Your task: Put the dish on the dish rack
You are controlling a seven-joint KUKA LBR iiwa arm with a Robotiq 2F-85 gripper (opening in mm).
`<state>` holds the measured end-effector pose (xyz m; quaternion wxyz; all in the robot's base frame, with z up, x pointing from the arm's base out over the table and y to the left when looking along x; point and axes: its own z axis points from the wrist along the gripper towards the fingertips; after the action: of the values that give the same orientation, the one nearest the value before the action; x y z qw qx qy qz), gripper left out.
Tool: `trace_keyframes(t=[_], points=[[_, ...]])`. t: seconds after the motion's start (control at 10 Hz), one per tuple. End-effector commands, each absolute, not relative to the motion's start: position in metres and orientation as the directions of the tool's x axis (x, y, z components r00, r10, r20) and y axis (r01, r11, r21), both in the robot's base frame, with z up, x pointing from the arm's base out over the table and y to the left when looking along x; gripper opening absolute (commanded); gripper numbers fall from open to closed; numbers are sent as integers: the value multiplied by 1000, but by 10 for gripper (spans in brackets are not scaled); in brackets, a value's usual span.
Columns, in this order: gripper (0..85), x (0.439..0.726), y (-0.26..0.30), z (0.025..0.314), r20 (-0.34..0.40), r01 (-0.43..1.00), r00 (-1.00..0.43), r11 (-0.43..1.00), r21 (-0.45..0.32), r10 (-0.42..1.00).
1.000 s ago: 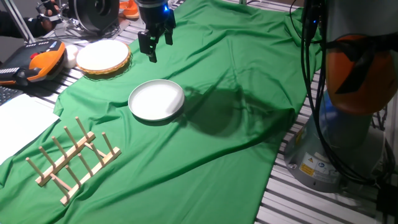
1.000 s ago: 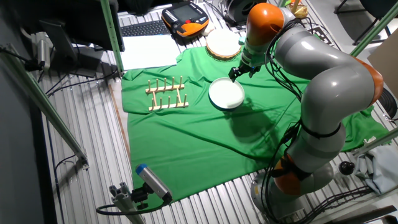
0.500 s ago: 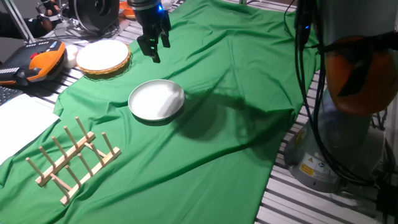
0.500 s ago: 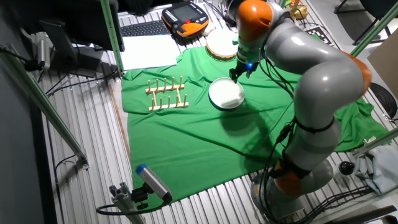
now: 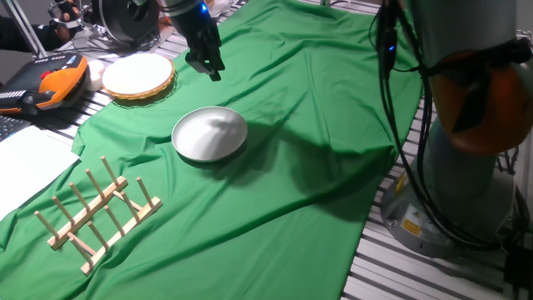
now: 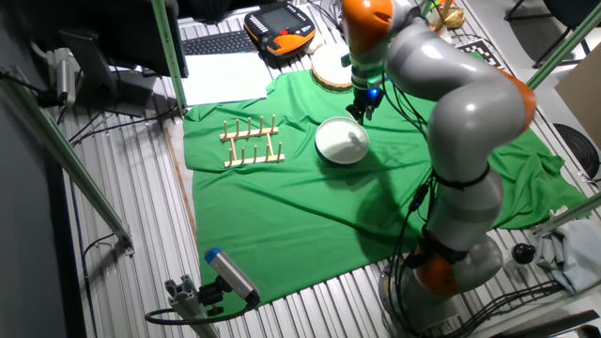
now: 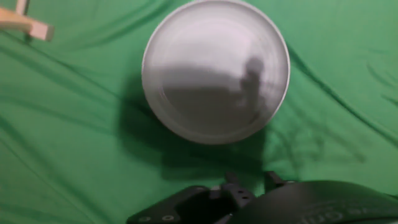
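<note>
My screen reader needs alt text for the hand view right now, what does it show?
A plain white round plate lies flat on a wrinkled green cloth, seen from straight above, with shadow across its lower half. A light wooden rack end peeks in at the top left corner, and dark robot hardware fills the bottom edge; the gripper fingers are not clearly visible.

You are working in a robotics lab, not a kitchen; a green cloth (image 6: 310,202) is covering a ribbed metal table (image 6: 141,235); an orange teach pendant (image 6: 279,24) and a keyboard (image 6: 214,42) are sitting at its edge; cables (image 5: 408,158) are hanging beside the arm's grey base (image 5: 437,212); metal frame posts (image 6: 167,47) are standing around.
</note>
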<state>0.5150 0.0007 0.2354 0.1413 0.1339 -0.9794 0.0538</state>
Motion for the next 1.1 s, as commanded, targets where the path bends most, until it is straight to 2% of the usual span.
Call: trace_keyframes(t=[0.0,0.8,0.9,1.0], points=[[0,515,1,236,292,-278,-924,958,-68,-247],[0,515,1,236,285,-277,-926,959,-64,-248],[0,515,1,236,243,-268,-938,962,-60,-246],[0,515,1,236,191,-239,-954,971,-20,-231]])
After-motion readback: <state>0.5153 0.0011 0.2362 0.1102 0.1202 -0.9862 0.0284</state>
